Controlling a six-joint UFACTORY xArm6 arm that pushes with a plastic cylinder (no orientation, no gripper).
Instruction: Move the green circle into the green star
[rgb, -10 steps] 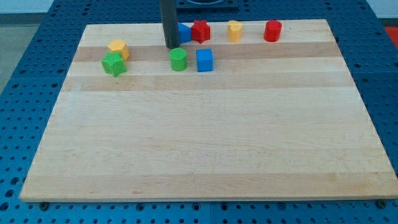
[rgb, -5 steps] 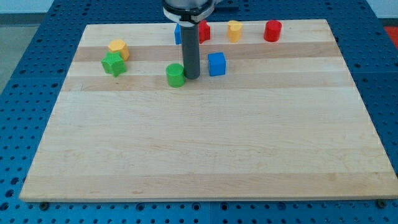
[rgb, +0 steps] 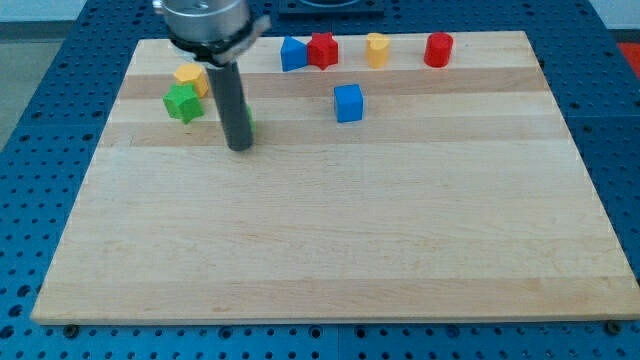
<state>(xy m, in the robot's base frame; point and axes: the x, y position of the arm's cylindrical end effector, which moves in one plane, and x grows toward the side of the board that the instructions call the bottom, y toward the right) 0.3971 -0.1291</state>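
My tip (rgb: 240, 147) sits on the pale wooden board (rgb: 330, 250), upper left part, at the end of a straight dark rod (rgb: 229, 100) that drops from a grey metal mount at the view's top. No jaws on this rig, just the rod, so it holds nothing; it only presses against things.

Green circle block (rgb: 247, 120) is almost fully hidden behind the rod; I see just a thin green sliver on the rod's right edge, a little above the tip. Rod looks to be touching it, but I can't tell the exact contact.

Green star block (rgb: 183, 102) lies to the view's left of the rod, near but apart from it. Yellow hexagon-like block (rgb: 189, 76) sits just above the star, touching or nearly so.

Blue cube block (rgb: 348, 102) is to the view's right of the tip, well apart.

Along the top edge, left to right: blue block (rgb: 292, 53), shape unclear, touching a red star block (rgb: 322, 49); then a yellow block (rgb: 377, 48), shape unclear; then a red cylinder block (rgb: 438, 48). Board rests on a blue perforated table (rgb: 40, 120).
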